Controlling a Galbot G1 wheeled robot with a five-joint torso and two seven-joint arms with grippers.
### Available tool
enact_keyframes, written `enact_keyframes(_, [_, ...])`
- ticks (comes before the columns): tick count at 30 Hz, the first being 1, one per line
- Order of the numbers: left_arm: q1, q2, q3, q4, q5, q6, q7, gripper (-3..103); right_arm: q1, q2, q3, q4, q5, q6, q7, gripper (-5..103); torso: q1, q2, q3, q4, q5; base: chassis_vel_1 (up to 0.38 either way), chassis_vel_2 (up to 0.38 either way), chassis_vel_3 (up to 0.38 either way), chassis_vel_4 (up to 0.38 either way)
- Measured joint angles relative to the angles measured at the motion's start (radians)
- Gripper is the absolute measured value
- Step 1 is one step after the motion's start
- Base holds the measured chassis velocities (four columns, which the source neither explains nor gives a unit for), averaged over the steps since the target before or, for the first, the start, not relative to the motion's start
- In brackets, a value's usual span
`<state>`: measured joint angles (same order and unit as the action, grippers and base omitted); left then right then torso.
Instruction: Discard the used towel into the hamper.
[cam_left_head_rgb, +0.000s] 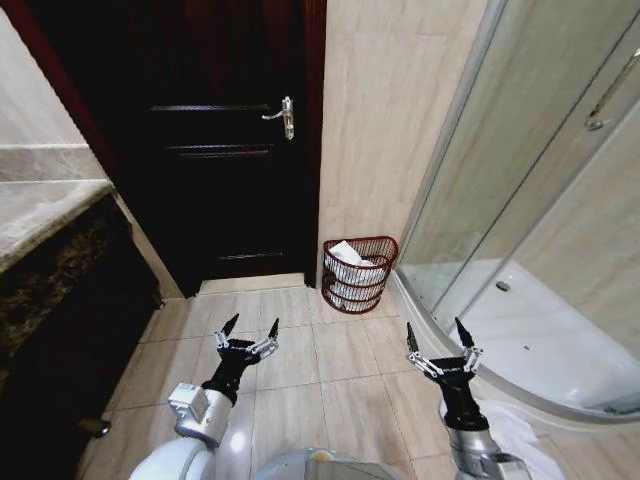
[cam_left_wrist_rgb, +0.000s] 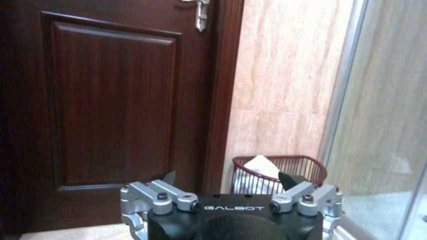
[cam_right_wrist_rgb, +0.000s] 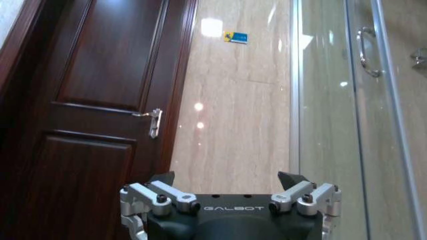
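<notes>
Hamper (cam_left_head_rgb: 359, 273) on the far floor against the tiled wall (cam_left_head_rgb: 385, 110), between the dark door (cam_left_head_rgb: 215, 130) on the left and the shower glass (cam_left_head_rgb: 520, 160) on the right, with a white towel (cam_left_head_rgb: 349, 256) inside. Left gripper (cam_left_head_rgb: 251, 331) and right gripper (cam_left_head_rgb: 438, 336) near, over the floor tiles, each spread wide and holding nothing.

Both arms held low & fwd, left pincer (cam_left_head_rgb: 251, 329) & right pincer (cam_left_head_rgb: 437, 336) spread wide, holding nothing.
</notes>
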<state>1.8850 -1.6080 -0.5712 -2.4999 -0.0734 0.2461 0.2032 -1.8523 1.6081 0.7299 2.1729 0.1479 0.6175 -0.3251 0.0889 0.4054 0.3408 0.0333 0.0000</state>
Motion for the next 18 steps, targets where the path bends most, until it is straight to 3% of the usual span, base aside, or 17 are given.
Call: enact_keyframes(18, [0.0, 0.0, 0.0, 0.0, 0.0, 0.0, 0.0, 100, -0.002, 0.0, -0.004, -0.018, -0.015, 0.015, -0.001, 100, -0.025, -0.068, -0.043, 0.0, 0.0, 0.0, 0.0, 0.0, 0.0])
